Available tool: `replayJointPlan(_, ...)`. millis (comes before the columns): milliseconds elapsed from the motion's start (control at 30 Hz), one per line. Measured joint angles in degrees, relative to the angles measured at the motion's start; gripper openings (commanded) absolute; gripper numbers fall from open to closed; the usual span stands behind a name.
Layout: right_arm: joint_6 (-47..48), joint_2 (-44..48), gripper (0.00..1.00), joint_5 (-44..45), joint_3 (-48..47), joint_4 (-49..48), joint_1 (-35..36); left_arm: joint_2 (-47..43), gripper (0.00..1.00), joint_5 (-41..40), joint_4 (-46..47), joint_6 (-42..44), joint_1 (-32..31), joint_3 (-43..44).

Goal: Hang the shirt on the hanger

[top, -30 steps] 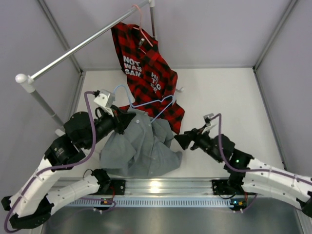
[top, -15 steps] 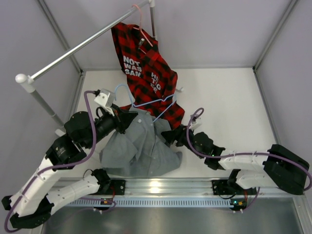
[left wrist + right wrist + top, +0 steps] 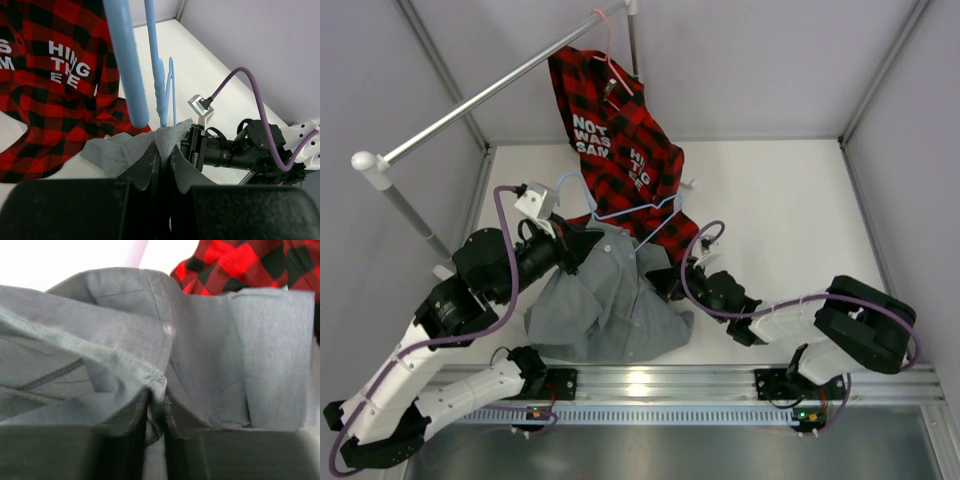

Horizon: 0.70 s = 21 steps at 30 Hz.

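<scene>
The grey shirt (image 3: 610, 310) lies bunched on the table, with its top lifted. My left gripper (image 3: 588, 243) is shut on a raised fold of it (image 3: 167, 134), just beneath the light-blue hanger (image 3: 620, 212), whose bars (image 3: 127, 60) rise right above the pinched cloth. The left gripper (image 3: 164, 150) has cloth squeezed between its fingers. At the shirt's right side, my right gripper (image 3: 665, 283) is shut on a stitched hem; in the right wrist view the shirt (image 3: 210, 340) fills the frame and the right gripper (image 3: 156, 400) pinches that hem.
A red-and-black plaid shirt (image 3: 615, 120) hangs on a pink hanger (image 3: 610, 55) from the metal rail (image 3: 490, 95), its lower part draped on the table behind the grey shirt. Grey walls close in left, right and back. A metal base rail (image 3: 650, 385) runs along the near edge.
The right arm has swung left up to the shirt, and its jaws have gone from open to shut on the hem. The left gripper has kept its hold and place.
</scene>
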State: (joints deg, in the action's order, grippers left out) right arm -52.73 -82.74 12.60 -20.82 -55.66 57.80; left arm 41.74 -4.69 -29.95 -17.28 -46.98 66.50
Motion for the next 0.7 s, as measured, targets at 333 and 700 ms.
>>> replayJointPlan(333, 6.4, 13.1, 0.00, 3.3, -1.1, 9.1, -2.4, -0.9, 0.00, -0.2, -0.1, 2.1, 0.0, 0.0)
replayJointPlan(700, 17.5, 22.2, 0.00, -6.6, -19.9, 40.1, -17.9, -3.9, 0.00, -0.7, 0.7, 7.9, 0.0, -3.5)
